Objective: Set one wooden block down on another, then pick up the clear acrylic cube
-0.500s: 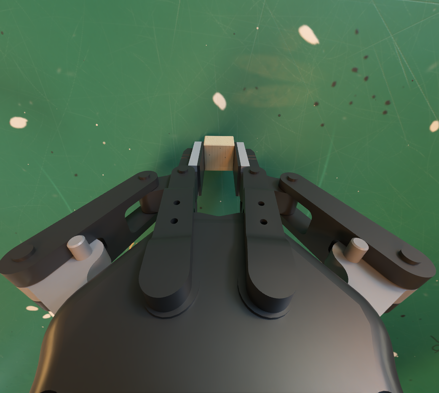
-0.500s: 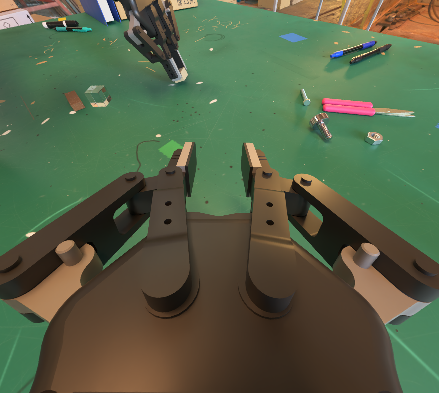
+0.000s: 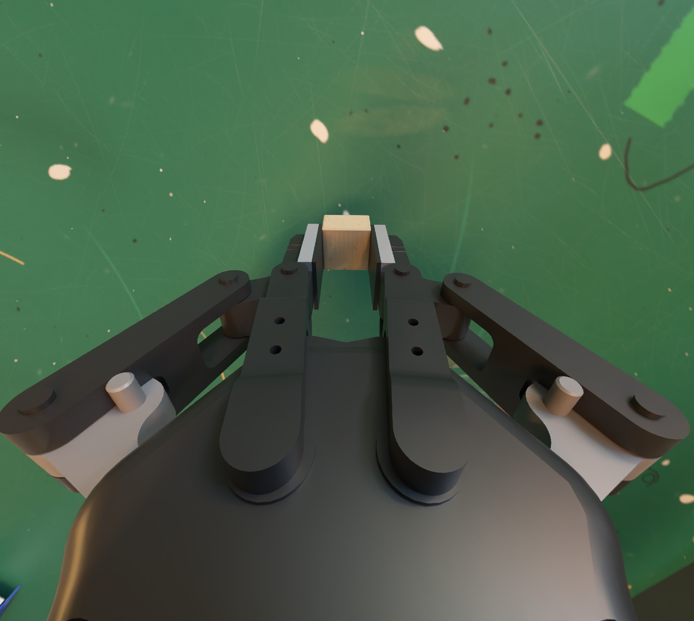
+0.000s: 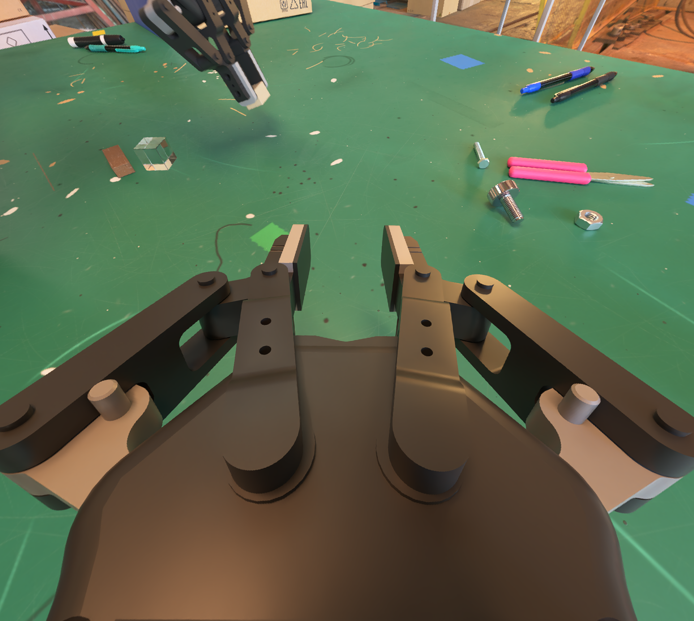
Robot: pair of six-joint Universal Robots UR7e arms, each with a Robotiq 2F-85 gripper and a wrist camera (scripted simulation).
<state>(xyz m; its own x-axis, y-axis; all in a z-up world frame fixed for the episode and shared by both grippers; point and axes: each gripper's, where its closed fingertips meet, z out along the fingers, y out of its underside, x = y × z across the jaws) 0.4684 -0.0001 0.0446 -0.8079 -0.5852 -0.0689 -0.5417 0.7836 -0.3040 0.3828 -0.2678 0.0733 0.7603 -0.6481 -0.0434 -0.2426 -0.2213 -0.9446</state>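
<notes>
Scratched green table (image 4: 375, 160): clear acrylic cube (image 4: 155, 153), pink scissors (image 4: 555, 172), two bolts, nut (image 4: 588, 219), markers.

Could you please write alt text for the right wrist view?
The open right gripper hovers over a green table; beyond it the left gripper holds a wooden block above the table, right of a clear acrylic cube.

One wooden block (image 3: 346, 242), two bolts (image 4: 505, 202)
</notes>
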